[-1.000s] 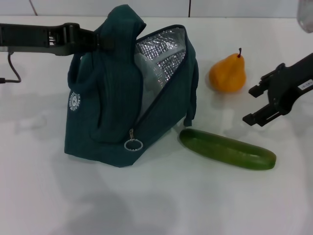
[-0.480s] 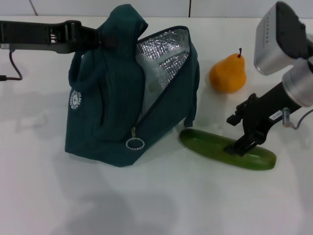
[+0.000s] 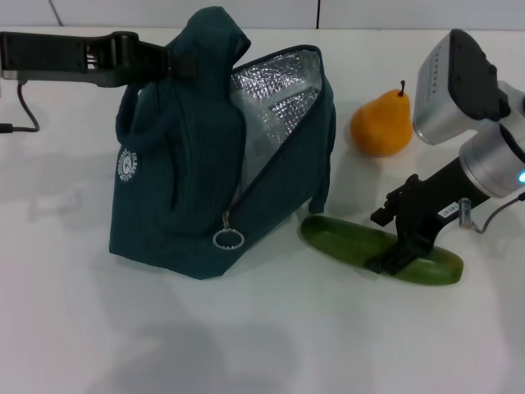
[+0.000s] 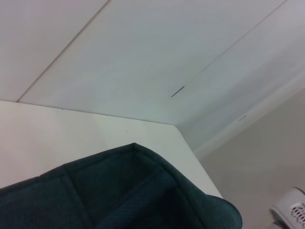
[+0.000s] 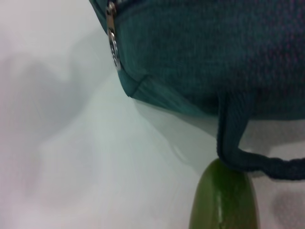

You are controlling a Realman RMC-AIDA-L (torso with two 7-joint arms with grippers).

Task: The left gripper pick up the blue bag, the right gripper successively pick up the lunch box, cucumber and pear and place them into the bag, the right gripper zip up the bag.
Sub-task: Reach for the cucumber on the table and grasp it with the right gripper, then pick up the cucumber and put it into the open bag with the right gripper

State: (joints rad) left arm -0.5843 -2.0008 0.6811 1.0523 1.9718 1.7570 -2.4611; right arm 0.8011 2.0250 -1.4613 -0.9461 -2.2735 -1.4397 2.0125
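Left gripper (image 3: 168, 64) clamped on the top of the blue bag (image 3: 197, 172), bag open on the counter (image 3: 271, 328), right gripper (image 3: 395, 238) spread open over the cucumber (image 3: 344, 240), pear (image 3: 381, 121) behind.

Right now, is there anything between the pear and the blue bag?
No. In the head view, only bare white table lies between the pear and the blue bag. The cucumber lies nearer the camera, outside that gap.

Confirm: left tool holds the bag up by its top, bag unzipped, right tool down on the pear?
Not the pear. In the head view the right tool is down on the cucumber; the pear sits untouched behind it. The rest is right: the left tool holds the blue bag by its top, bag unzipped.
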